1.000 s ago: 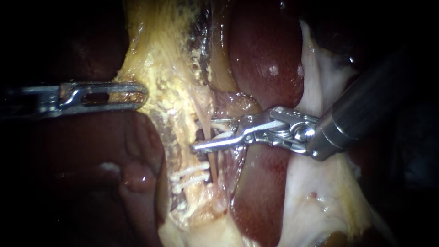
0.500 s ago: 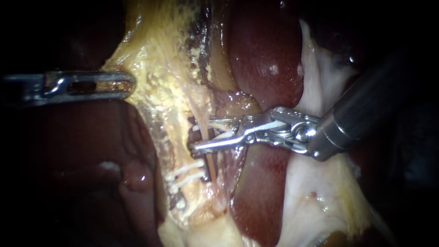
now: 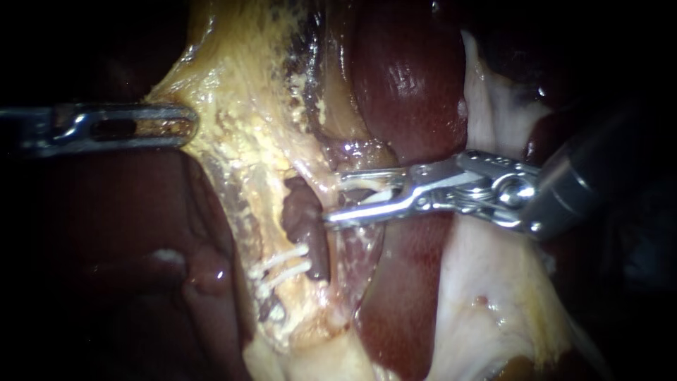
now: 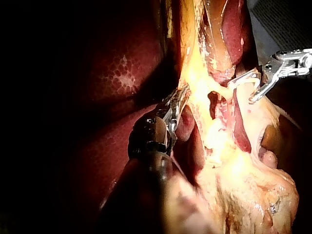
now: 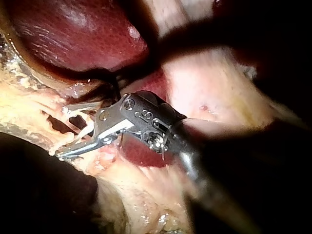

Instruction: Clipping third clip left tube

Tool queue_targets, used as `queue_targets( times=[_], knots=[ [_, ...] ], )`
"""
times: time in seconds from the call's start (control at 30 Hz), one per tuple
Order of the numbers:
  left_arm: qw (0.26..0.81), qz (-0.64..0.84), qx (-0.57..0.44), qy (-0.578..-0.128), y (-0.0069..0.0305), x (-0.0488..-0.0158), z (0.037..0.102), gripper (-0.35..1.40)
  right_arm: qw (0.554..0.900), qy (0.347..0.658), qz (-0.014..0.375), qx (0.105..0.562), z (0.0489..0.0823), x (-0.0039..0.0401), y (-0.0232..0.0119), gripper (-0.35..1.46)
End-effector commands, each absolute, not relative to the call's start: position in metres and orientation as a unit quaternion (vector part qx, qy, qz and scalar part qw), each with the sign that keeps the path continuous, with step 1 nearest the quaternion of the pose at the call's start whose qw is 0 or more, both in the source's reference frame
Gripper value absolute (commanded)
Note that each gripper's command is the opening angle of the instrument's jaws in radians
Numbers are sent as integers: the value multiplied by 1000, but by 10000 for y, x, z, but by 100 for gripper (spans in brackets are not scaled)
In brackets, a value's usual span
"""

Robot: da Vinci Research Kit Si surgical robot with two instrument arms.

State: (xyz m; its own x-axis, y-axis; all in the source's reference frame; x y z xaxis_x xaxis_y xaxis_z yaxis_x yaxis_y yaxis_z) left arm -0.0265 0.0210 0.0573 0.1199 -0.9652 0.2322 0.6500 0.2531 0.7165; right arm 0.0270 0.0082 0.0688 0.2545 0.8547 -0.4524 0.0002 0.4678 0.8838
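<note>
We find the liver (image 3: 409, 85) dark red across the middle of the endoscope view, with a broad sheet of yellow fatty tissue (image 3: 247, 141) running down beside it and pale tissue (image 3: 486, 282) on its far side. The right instrument (image 3: 335, 199) enters from the right. Its pincer stands wide apart with an open white clip (image 3: 374, 189) seated between the two jaws, touching both. The left instrument (image 3: 187, 123) enters from the left, and its pincer is closed flat on the outer edge of the yellow sheet, which is drawn taut toward it. The tube (image 3: 316, 182), a thin pale strand, runs down the inner edge of that sheet, next to a dark red gap in the tissue, and passes right at the tips of the right pincer. We cannot tell whether it lies inside the open clip. Two white clips (image 3: 282, 262) sit side by side across the tissue further down, well clear of the right pincer.
</note>
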Motion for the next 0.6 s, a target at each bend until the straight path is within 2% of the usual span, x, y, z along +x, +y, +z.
queue_targets(
  times=[0.03, 0.33, 0.5, 0.6],
  knots=[
    [712, -567, 228, -345, 210, -265, 571, -35, 679, 524, 315, 407, 684, 271, 82, 60],
    [712, -568, 229, -344, 209, -264, 567, -35, 679, 526, 309, 409, 675, 288, 74, 60],
    [712, -568, 228, -344, 208, -264, 566, -35, 696, 510, 311, 398, 687, 282, 74, 60],
    [712, -568, 228, -344, 208, -264, 566, -35, 707, 501, 311, 391, 706, 280, 70, 60]
  ],
)
